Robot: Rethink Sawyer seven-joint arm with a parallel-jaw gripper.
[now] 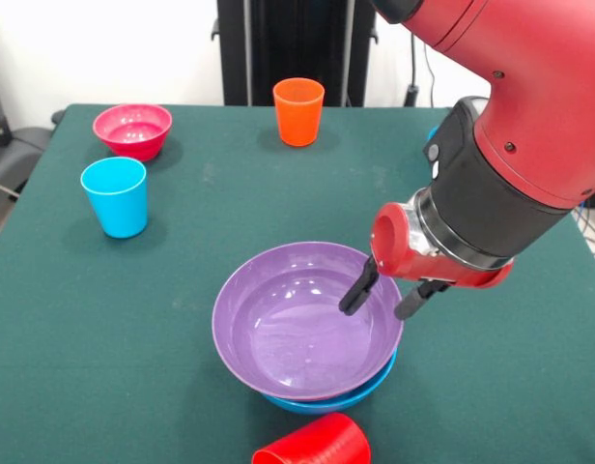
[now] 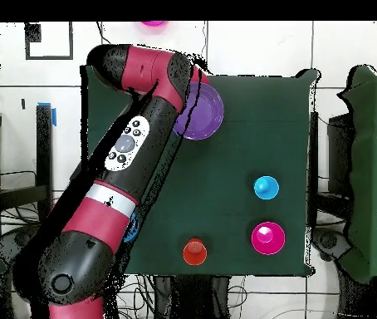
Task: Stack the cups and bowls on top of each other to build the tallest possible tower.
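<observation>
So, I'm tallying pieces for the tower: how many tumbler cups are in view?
3. The light blue plastic tumbler stands upright near the hot pink bowl; the orange tumbler stands upright at the far edge; the red tumbler lies tipped over below the purple bowl. The arm could hide others.

Cloth (image 1: 182, 222): dark green, covering the table to its edges. Floor (image 2: 250, 50): white tiles beyond every edge. Cables (image 2: 225, 295): dark tangle beyond the far edge.

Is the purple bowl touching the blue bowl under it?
Touching. In the front view the purple bowl sits nested in the blue bowl, whose rim shows just beneath it with no gap.
</observation>
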